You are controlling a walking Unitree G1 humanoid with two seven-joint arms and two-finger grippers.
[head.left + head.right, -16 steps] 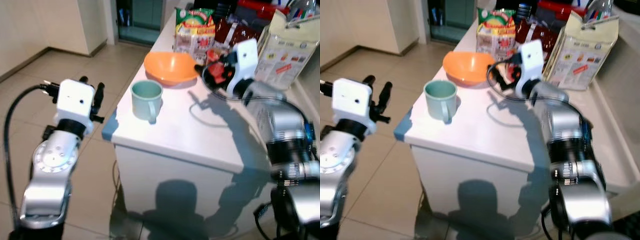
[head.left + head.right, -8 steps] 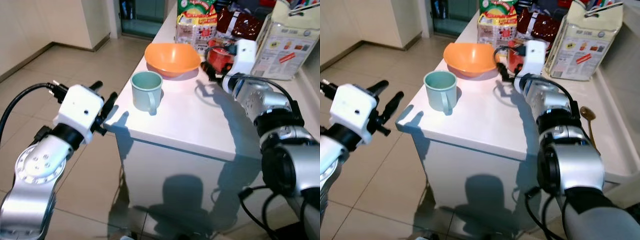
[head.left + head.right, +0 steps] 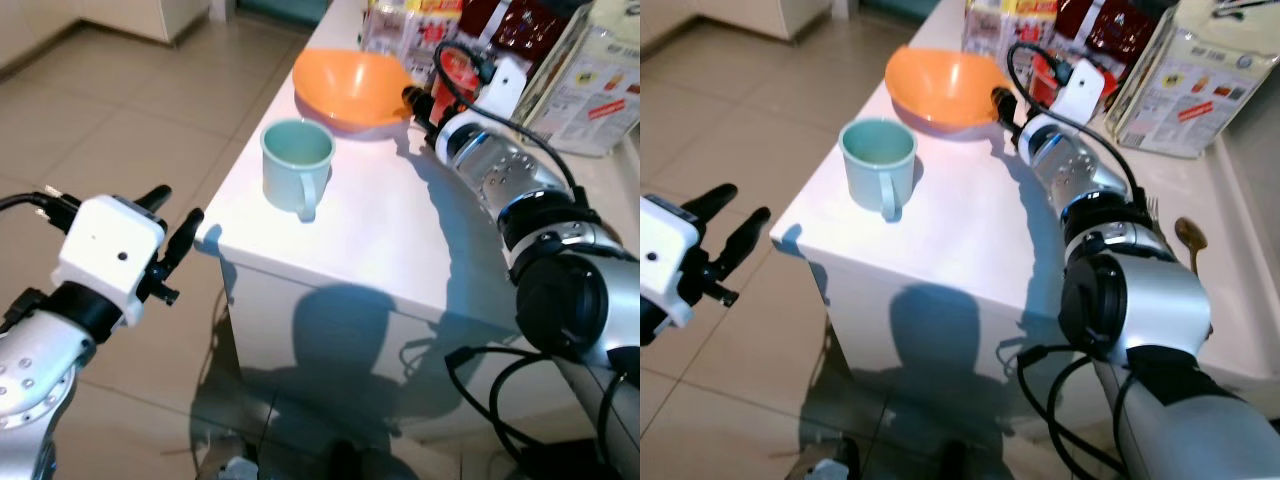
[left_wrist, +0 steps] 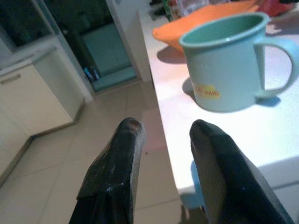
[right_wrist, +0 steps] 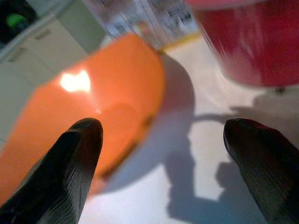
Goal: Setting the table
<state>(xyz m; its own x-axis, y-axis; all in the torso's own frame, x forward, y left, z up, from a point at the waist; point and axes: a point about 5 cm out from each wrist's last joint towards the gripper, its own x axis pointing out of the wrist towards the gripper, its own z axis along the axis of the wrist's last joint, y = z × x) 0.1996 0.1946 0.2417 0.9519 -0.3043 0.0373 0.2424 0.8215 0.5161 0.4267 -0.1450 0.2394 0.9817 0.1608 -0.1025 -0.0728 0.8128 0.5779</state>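
Observation:
An orange bowl [image 3: 352, 88] sits at the far end of the white table [image 3: 400, 230], with a teal mug [image 3: 296, 165] standing upright in front of it. My right gripper [image 3: 415, 100] is open at the bowl's right rim; in the right wrist view its fingers [image 5: 70, 154] straddle the bowl's edge [image 5: 107, 107] and bare tabletop. A red cup [image 5: 252, 37] stands just behind. My left gripper [image 3: 178, 232] is open and hangs off the table's near left corner, pointing toward the mug [image 4: 229, 65].
Snack packs [image 3: 995, 20] and a large carton [image 3: 1185, 80] crowd the back of the table. A spoon [image 3: 1186, 236] and a fork [image 3: 1152, 208] lie on the counter to the right. Tiled floor [image 3: 110, 130] stretches away on the left.
My right gripper has come down lower by the bowl's right rim. The head camera has tilted down, and the left gripper now sits lower by the table's corner.

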